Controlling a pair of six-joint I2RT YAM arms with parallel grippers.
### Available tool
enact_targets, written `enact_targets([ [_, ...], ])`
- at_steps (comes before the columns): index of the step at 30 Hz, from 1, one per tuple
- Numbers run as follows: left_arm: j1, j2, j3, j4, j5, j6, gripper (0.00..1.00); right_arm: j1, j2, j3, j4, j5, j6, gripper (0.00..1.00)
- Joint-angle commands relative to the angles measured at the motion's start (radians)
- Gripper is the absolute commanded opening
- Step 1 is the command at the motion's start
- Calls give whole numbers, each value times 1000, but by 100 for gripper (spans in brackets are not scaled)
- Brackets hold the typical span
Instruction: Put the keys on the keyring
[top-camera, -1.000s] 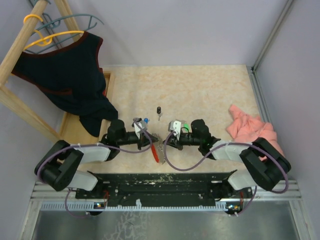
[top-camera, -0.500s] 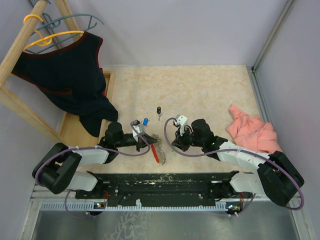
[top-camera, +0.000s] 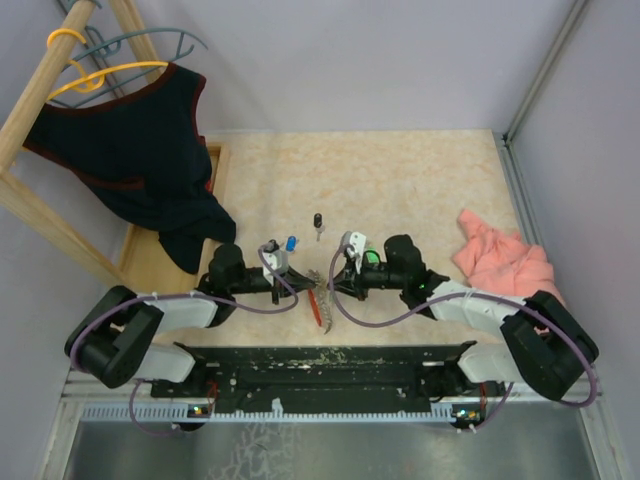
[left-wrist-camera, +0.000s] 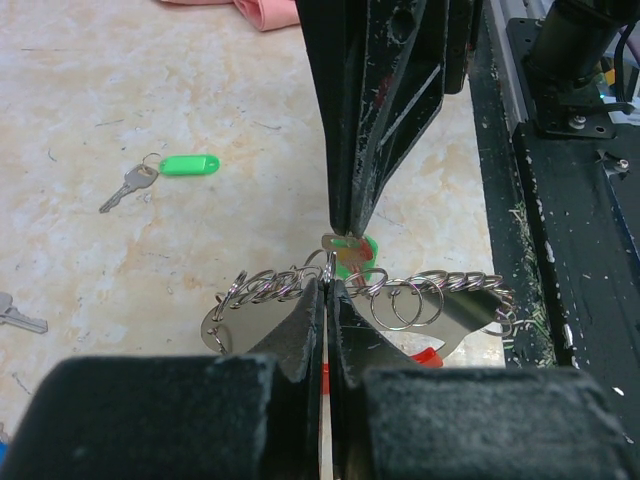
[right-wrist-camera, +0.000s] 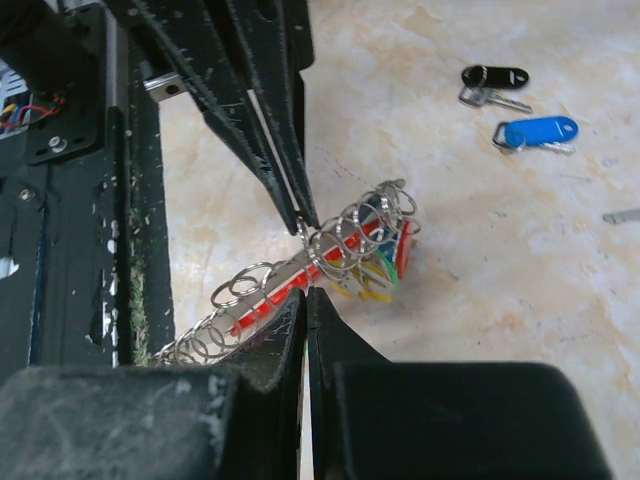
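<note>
The keyring (top-camera: 318, 302), a long loop with a red band and a strip carrying several split rings, hangs between both grippers just above the table. My left gripper (left-wrist-camera: 328, 288) is shut on one split ring of the keyring (left-wrist-camera: 400, 298). From the opposite side my right gripper (left-wrist-camera: 340, 232) is shut, pinching a small key with a green head at that same ring. The right wrist view shows the keyring (right-wrist-camera: 262, 302) with yellow, green and blue heads bunched at its far end. Loose keys lie on the table: green (left-wrist-camera: 188, 164), black (right-wrist-camera: 495, 77), blue (right-wrist-camera: 540, 131).
A pink cloth (top-camera: 505, 260) lies at the right. A dark garment (top-camera: 140, 150) hangs on a wooden rack (top-camera: 40, 215) at the left, with hangers above. The black base rail (top-camera: 320, 365) runs close in front of the keyring.
The right gripper drew back from the keyring half a second ago and has come back to it. The left gripper kept hold of the keyring, barely shifting.
</note>
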Motion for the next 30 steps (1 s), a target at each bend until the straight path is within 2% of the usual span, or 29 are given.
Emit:
enact_targets([
  [1, 14, -9, 0, 65, 48, -7, 2, -6, 33, 31, 142, -143, -78, 0],
  [7, 22, 13, 3, 97, 79, -26, 2, -7, 68, 35, 194, -162, -81, 0],
  [14, 28, 21, 1, 115, 92, -36, 2, -7, 83, 28, 211, -96, -81, 0],
  [30, 32, 27, 3, 114, 94, -41, 2, -7, 75, 16, 249, -117, -59, 0],
])
